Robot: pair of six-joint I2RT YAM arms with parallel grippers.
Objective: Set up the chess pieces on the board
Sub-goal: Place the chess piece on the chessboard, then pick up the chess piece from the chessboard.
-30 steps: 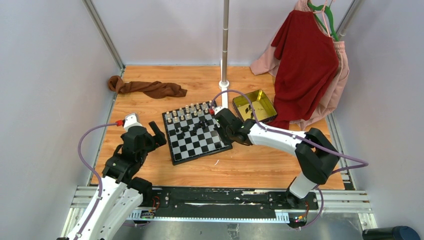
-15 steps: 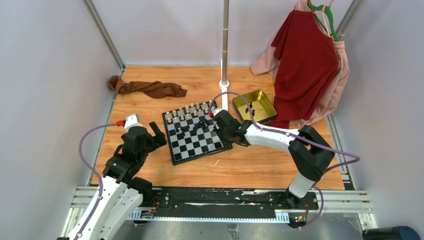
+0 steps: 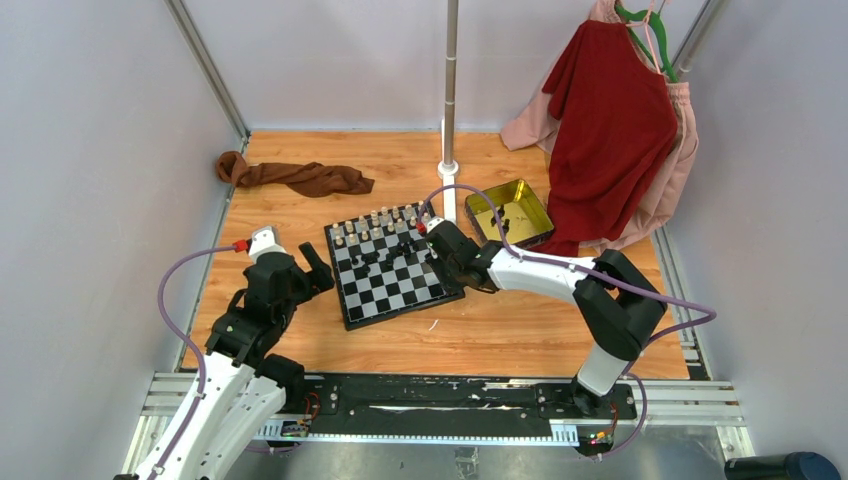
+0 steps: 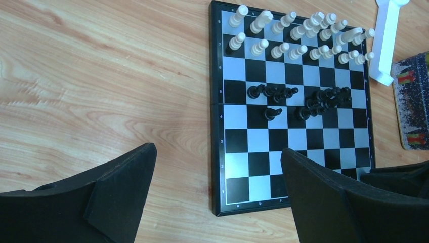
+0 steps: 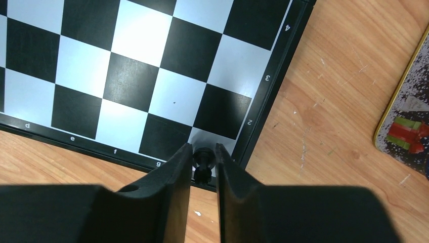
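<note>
The right gripper (image 5: 203, 149) is held over the board's (image 5: 126, 76) near right corner, fingers narrowly apart around a black piece (image 5: 203, 164). Whether the piece is pinched cannot be told. White pieces (image 4: 293, 35) are lined along the far rows, and black pieces (image 4: 298, 98) are clustered mid-board. The left gripper (image 4: 217, 152) is spread wide, left of the board.

Board (image 4: 248, 167) black-white checkered; black pieces (image 4: 271, 114), cream pieces (image 4: 259, 46); gold tin (image 3: 487, 208); brown cloth (image 3: 300, 177).
</note>
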